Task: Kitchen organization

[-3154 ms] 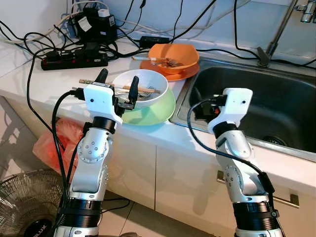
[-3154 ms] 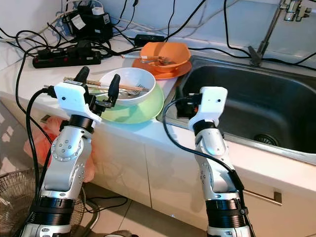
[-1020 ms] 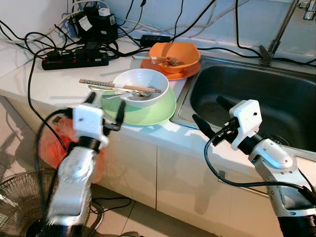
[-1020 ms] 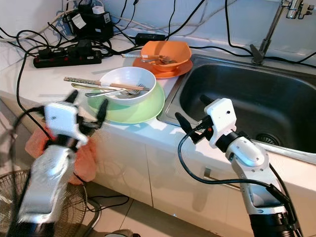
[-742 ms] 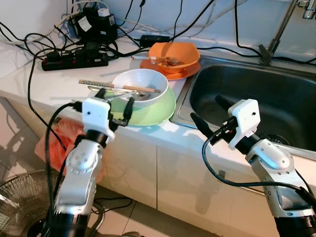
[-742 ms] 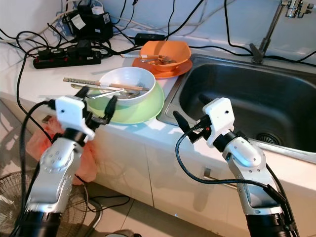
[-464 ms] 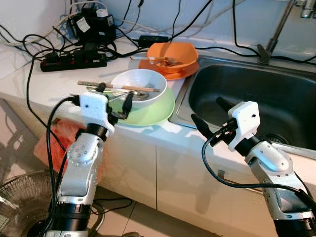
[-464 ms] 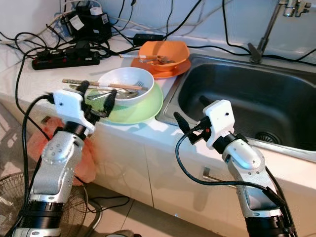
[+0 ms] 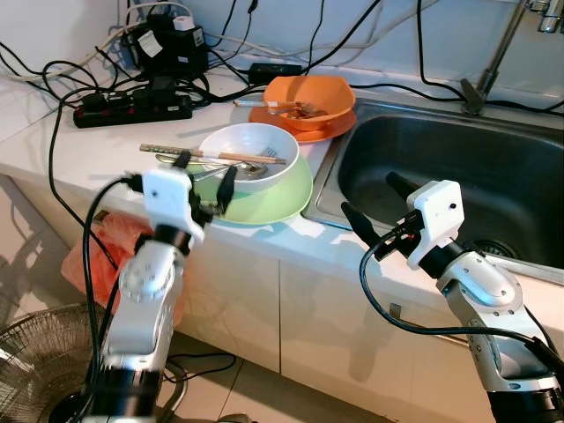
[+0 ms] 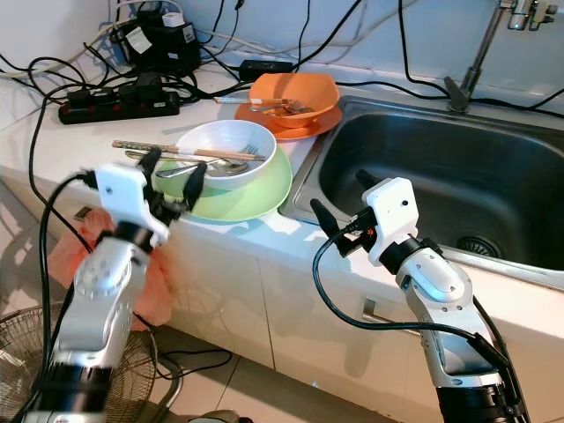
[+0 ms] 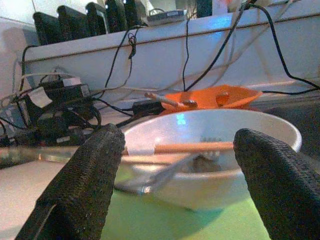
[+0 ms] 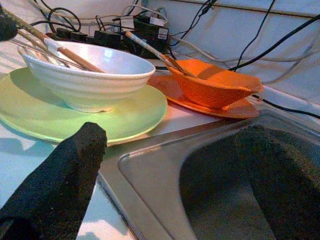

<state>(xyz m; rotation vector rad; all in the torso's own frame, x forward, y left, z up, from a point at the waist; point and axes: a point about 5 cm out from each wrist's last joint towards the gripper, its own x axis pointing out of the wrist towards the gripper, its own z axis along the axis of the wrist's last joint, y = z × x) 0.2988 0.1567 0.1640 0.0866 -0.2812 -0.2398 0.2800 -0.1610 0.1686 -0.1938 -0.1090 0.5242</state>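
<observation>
A white bowl (image 9: 249, 154) stands on a green plate (image 9: 278, 198) near the counter's front edge. Wooden chopsticks (image 9: 211, 154) and a metal fork lie across the bowl. Behind it an orange bowl (image 9: 308, 92) with utensils sits on an orange plate (image 9: 291, 125) beside the steel sink (image 9: 458, 176). My left gripper (image 9: 205, 167) is open at the plate's front left rim, its fingers (image 11: 95, 175) level with the white bowl (image 11: 215, 170). My right gripper (image 9: 368, 196) is open over the sink's front left corner, pointing toward the green plate (image 12: 125, 115), with nothing held.
Black power strips (image 9: 132, 104), adapters and several tangled cables cover the counter's back left. A tap stem (image 9: 493, 62) rises behind the sink. Below the counter are white cabinet doors, a red plastic bag (image 9: 101, 251) and a floor fan (image 9: 44, 361).
The left gripper lowered a little to the plate's rim. The right gripper swung from pointing into the sink to lying sideways, open. The dishes have not moved.
</observation>
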